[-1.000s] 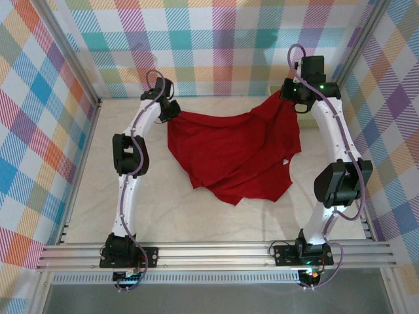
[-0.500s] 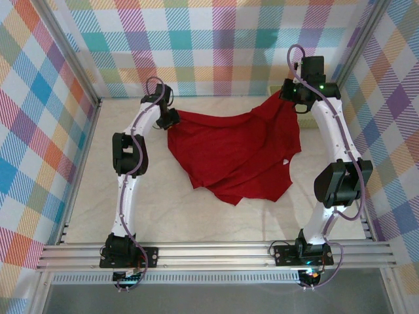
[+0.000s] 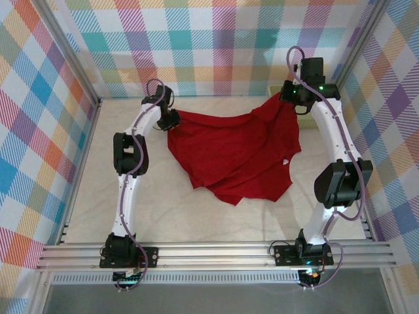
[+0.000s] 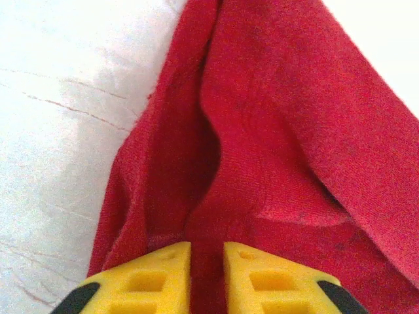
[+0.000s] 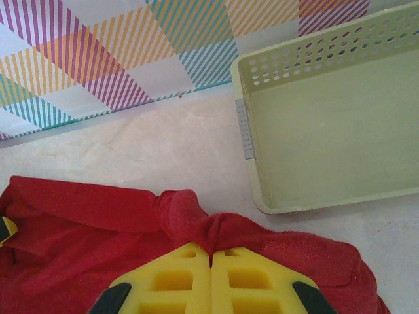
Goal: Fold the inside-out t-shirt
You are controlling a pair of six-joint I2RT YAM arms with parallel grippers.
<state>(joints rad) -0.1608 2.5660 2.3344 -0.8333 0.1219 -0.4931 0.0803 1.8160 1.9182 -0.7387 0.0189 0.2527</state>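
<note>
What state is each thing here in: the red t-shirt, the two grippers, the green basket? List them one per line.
t-shirt: unfolded, stretched between both grippers, its near part lying rumpled on the table.
left gripper: closing on the t-shirt's edge.
right gripper: shut on a bunched fold of the t-shirt.
basket: upright, the visible part empty.

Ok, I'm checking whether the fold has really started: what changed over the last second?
The left hand shifted slightly toward the near edge of the table, and it is closing its fingers on the left corner of the t-shirt. The right hand stayed put, shut on the raised right corner. The rest of the cloth lies as before, not folded.
</note>
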